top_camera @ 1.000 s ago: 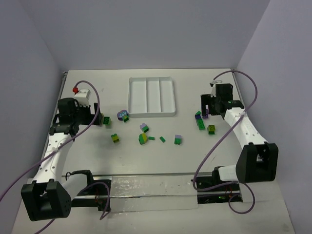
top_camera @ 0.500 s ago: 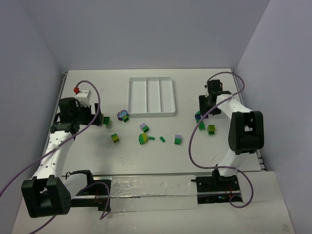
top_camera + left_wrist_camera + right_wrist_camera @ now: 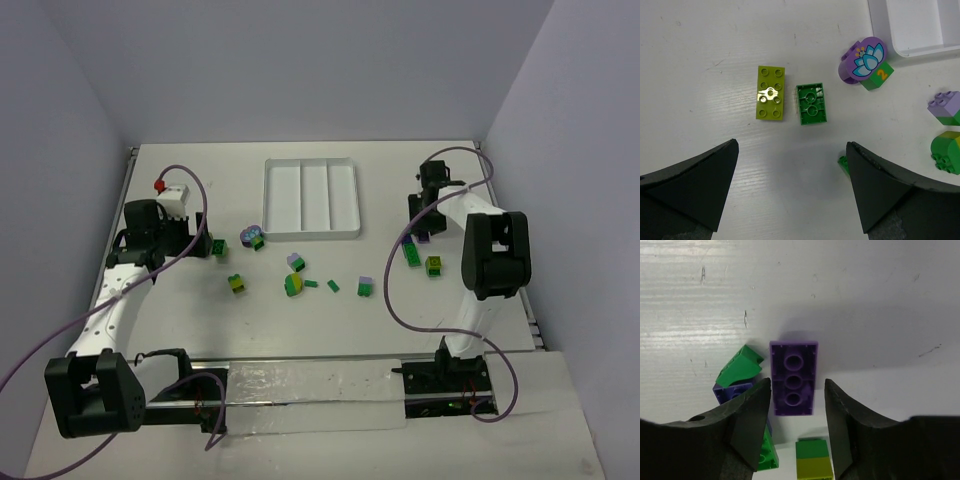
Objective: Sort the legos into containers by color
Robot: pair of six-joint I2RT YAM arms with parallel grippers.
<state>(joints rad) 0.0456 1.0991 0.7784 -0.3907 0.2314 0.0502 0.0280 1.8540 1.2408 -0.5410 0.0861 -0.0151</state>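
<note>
An upside-down purple lego [image 3: 793, 377] lies on the table with its near end between the fingers of my right gripper [image 3: 797, 382]. The jaws stand narrow around it; a thin gap shows at the right finger. Beside it lie a green slope [image 3: 739, 367], a green brick [image 3: 767, 452] and a green and yellow-green stack [image 3: 812, 460]. My left gripper [image 3: 791, 145] hangs wide open over bare table, short of a yellow-green brick [image 3: 771, 93] and a green brick [image 3: 811, 103]. The white three-compartment tray [image 3: 310, 235] holds no bricks.
A purple round flower piece [image 3: 863, 60] sits by the tray's near left corner. Loose legos [image 3: 294, 284] lie scattered across the table's middle. A white box with a red knob [image 3: 168, 196] is mounted on the left arm's wrist. Cables arc over both arms.
The right gripper's jaws have narrowed around the purple lego, and the right gripper has come down toward the table. The left arm and gripper have held still.
</note>
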